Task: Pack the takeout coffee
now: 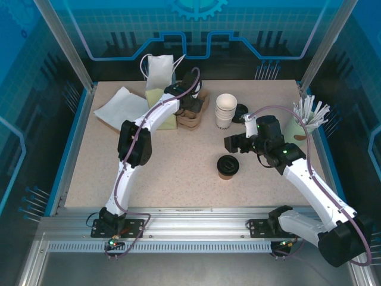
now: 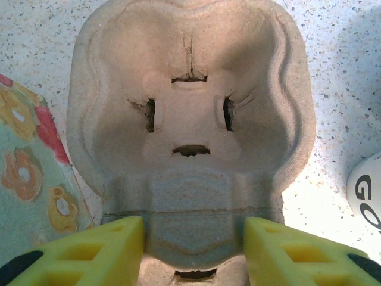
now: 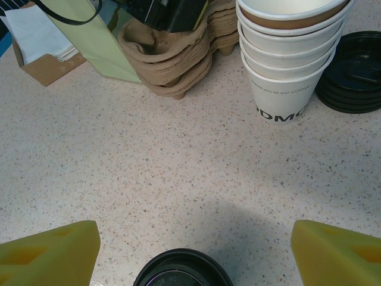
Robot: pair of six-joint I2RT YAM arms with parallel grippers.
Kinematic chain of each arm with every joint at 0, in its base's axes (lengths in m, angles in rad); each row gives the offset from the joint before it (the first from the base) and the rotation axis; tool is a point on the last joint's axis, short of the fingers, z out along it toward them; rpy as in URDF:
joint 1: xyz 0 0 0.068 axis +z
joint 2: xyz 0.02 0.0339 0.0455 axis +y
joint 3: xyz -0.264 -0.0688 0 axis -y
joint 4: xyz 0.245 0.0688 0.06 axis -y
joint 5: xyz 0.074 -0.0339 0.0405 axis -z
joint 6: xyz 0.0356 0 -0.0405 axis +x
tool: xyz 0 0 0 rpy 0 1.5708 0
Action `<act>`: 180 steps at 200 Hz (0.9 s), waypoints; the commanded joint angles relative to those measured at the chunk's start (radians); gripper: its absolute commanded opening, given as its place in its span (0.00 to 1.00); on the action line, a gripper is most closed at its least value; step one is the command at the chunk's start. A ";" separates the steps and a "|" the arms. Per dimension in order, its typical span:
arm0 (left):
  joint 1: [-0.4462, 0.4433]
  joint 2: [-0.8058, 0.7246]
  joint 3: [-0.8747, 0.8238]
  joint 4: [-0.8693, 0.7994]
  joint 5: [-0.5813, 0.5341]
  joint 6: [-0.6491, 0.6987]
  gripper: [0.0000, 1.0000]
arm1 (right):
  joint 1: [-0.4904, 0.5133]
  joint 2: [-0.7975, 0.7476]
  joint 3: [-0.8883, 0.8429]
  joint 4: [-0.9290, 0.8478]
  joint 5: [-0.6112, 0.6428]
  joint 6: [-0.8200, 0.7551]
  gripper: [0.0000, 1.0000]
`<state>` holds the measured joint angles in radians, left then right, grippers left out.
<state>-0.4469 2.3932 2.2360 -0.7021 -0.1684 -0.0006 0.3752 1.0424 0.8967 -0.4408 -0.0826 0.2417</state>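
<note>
Brown paper under a black lid: from above, the takeout coffee (image 1: 228,166) stands right of centre on the desk (image 1: 178,173), just on the near side of my right pincer (image 1: 234,144). The left pincer (image 1: 200,110) is far off over the pulp carrier (image 1: 193,116) beside the paper bag (image 1: 159,74). Left wrist: its jaws, half closed, seem to pinch the carrier's middle ridge. Right wrist: jaws wide, nothing held, the lid low between them. I'd centre, drop below the lid's rim and close gently on the cup wall. Bare desk lies ahead; the white cup stack (image 3: 286,59) and loose lids (image 3: 357,71) crowd the far right.
</note>
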 commanded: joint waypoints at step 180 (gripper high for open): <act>0.003 -0.109 0.026 0.003 0.012 -0.016 0.36 | 0.014 -0.004 -0.043 0.010 -0.015 0.000 0.85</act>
<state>-0.4469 2.3909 2.2692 -0.7101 -0.1677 -0.0010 0.3752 1.0439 0.8562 -0.4335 -0.0856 0.2420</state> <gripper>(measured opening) 0.366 0.850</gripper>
